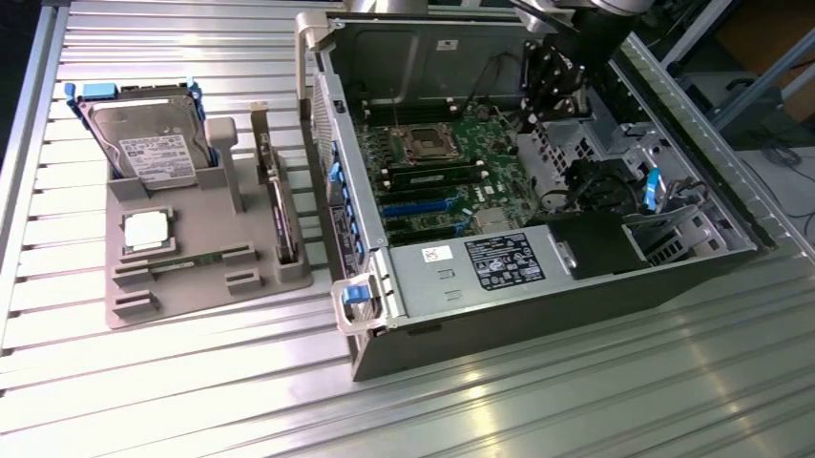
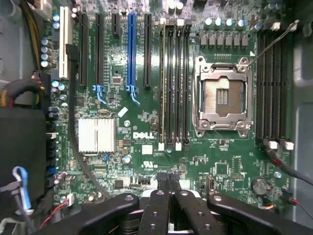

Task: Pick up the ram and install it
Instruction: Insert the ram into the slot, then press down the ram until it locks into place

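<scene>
The gripper point(image 1: 556, 95) hangs over the far end of an open computer case point(image 1: 535, 305), fingers pressed together and holding nothing. In the exterior view, the case lies on a ribbed metal table point(image 1: 574, 401) with its motherboard point(image 1: 446, 172) exposed. A ram stick point(image 1: 440, 175) sits in a slot just beside the empty processor socket point(image 1: 421, 145). To the exterior view's left, well apart from the case, a grey tray point(image 1: 178, 296) carries a hard drive point(image 1: 153, 143), a square silver chip point(image 1: 144, 232), an upright card point(image 1: 282, 215) and a second thin green stick point(image 1: 191, 262) lying flat. In the wrist view, the closed fingers point(image 2: 168, 183) point down at the green board point(image 2: 146, 122), just beside the DELL logo point(image 2: 142, 135). Nearby stand the memory slots point(image 2: 173, 83), the socket point(image 2: 223, 98), a blue slot point(image 2: 131, 49) and a silver heatsink point(image 2: 97, 134).
</scene>
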`<state>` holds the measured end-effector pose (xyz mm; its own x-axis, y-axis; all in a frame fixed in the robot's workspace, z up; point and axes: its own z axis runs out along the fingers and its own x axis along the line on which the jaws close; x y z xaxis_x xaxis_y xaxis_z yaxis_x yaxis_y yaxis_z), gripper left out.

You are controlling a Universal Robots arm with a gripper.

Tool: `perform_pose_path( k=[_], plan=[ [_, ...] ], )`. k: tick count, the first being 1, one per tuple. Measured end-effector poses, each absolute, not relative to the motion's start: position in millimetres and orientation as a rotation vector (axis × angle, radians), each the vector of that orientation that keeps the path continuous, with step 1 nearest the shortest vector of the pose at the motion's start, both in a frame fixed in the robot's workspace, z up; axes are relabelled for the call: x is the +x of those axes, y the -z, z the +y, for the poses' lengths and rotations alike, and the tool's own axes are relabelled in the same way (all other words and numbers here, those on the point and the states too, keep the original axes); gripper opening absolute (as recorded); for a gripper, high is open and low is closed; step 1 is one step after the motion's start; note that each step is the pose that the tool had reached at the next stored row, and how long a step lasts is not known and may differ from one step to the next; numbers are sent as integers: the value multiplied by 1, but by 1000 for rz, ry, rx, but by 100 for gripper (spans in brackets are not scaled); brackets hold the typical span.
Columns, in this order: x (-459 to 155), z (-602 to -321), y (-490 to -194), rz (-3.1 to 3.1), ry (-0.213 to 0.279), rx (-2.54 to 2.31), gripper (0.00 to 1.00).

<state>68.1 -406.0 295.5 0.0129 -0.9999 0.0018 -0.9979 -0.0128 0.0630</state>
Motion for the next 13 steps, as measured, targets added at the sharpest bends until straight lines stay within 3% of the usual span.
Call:
perform_pose_path(
  k=[13],
  plan=[
    [51, -406, -292, -2174, 67, 2202, 11]
  ],
)
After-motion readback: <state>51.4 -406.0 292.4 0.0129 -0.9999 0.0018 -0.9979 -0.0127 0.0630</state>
